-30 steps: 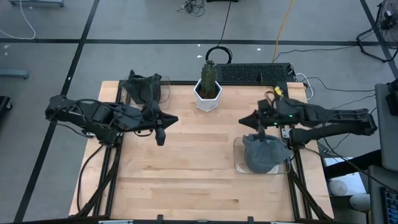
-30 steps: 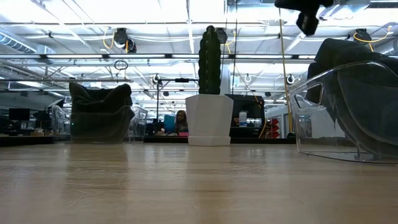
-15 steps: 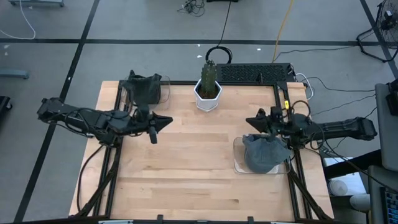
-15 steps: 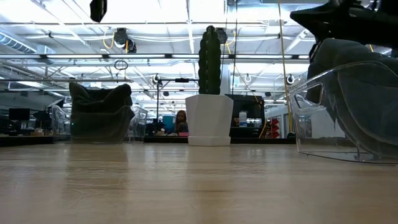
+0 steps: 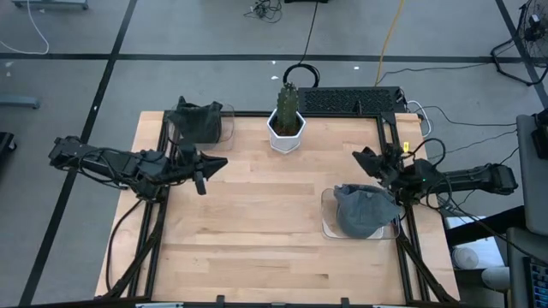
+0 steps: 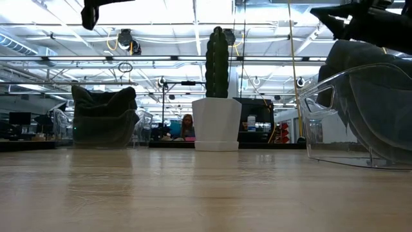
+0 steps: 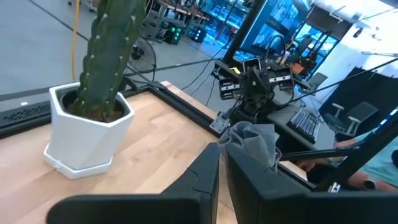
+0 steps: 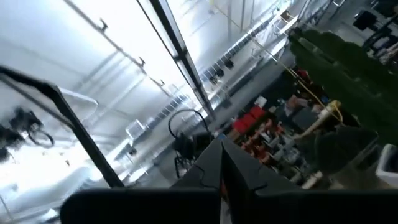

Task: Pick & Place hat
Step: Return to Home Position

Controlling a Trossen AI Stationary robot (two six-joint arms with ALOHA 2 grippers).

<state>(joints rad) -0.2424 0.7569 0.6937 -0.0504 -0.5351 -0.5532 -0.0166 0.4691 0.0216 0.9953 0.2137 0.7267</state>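
A grey hat (image 5: 360, 212) lies crumpled in a clear bin (image 5: 330, 224) on the table's right side; the low view shows the grey hat (image 6: 370, 90) filling the bin (image 6: 341, 122). A second, dark hat (image 5: 199, 122) sits in another clear bin at the far left corner. My left gripper (image 5: 219, 162) hovers shut above the table's left side, near that corner. My right gripper (image 5: 360, 156) hovers shut above the table, just on the far side of the grey hat. The left wrist view looks past my left gripper (image 7: 222, 180) toward the grey hat (image 7: 252, 140).
A cactus in a white pot (image 5: 287, 120) stands at the middle of the far edge, tall in the low view (image 6: 217, 77). A black perforated panel lies beyond the far edge. Bare wood spreads over the middle and the near half of the table.
Both arms have drawn back from the table's middle. My left gripper moved toward the left edge, my right gripper toward the right edge and a little toward the far edge. Both hats kept still in their bins.
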